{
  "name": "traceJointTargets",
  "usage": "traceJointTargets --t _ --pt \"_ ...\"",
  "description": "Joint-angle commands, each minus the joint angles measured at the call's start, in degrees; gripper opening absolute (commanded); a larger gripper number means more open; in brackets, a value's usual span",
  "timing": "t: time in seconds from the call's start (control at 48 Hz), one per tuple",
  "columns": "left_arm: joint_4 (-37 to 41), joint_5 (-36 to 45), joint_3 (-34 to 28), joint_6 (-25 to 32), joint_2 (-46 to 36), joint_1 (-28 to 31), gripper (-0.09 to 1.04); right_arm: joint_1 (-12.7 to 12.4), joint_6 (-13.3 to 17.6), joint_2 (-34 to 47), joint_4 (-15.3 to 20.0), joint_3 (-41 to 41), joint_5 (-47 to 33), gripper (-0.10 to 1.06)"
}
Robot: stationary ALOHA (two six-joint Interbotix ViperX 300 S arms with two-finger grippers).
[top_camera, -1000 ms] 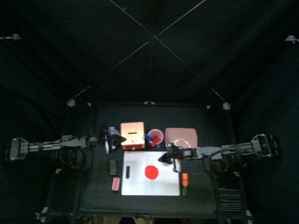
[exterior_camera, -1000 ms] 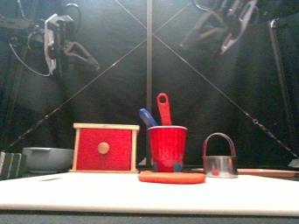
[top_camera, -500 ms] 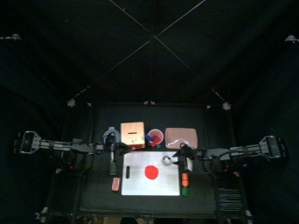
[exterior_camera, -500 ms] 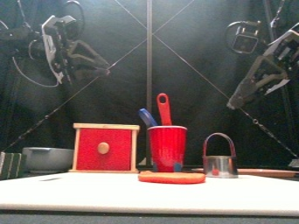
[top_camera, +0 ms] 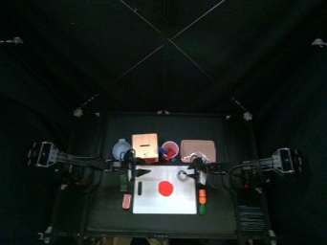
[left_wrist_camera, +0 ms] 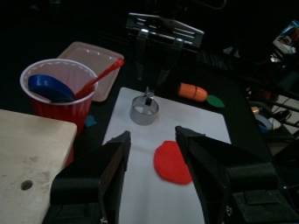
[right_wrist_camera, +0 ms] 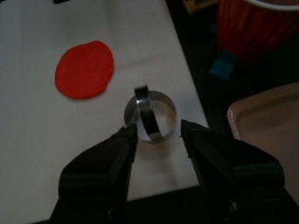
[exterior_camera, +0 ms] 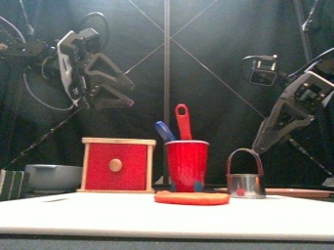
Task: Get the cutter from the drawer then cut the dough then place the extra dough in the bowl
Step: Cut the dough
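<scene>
- I am hovering my right gripper (right_wrist_camera: 158, 129) over the cutter (right_wrist_camera: 152, 114). Its jaws are standing wide apart, one on each side of the metal ring, and are gripping nothing. In the front view this gripper is hanging close to the cutter's wire handle.
- The cutter is standing upright on the white cutting board (top_camera: 179, 203), at 2 o'clock from the dough (top_camera: 163, 189) and apart from it.
- The dough, a flat red disc, is lying whole near the board's middle.
- I am holding my left gripper (left_wrist_camera: 152, 134) in the air above the board's edge, at 10 o'clock from the dough. Its jaws are parted wide and are carrying nothing.
- The wooden box (top_camera: 145, 145) is sitting off the board at 11 o'clock from the dough. Its red drawer front (exterior_camera: 117, 166) is facing 6 o'clock.
- The bowl (exterior_camera: 53, 177) is resting just beside the box, at the box's 9 o'clock.
- The red cup (exterior_camera: 187, 166) is standing at 12 o'clock from the dough, carrying a blue utensil (exterior_camera: 164, 130) and a red utensil (exterior_camera: 182, 122).
- The pink tray (top_camera: 198, 150) is lying at 1 o'clock from the dough, beyond the cutter.
- An orange toy (left_wrist_camera: 193, 90) and a green toy (left_wrist_camera: 216, 101) are lying off the board at 4 o'clock from the dough.
</scene>
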Motion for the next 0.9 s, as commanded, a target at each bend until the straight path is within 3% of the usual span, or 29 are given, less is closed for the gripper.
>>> traceJointTargets --t 0.021,0.25,0.542,0.896 --pt "0.09 -0.53 -1.32 0.00 -0.26 -0.09 0.83 0.88 -0.09 0.97 0.00 -1.85 -0.44 0.80" --pt "-0.26 -0.44 -1.05 0.00 -0.18 -0.09 0.83 2.29 0.00 3.96 0.09 -3.34 -0.44 0.79" --pt "-1.14 -0.53 -0.88 0.00 -0.18 -0.09 0.83 3.08 0.00 4.31 0.35 -4.31 -0.35 0.59" --pt "-1.14 -0.44 -0.70 0.00 -0.26 -0.09 0.83 6.15 0.00 4.66 0.62 -10.99 -0.35 0.59"
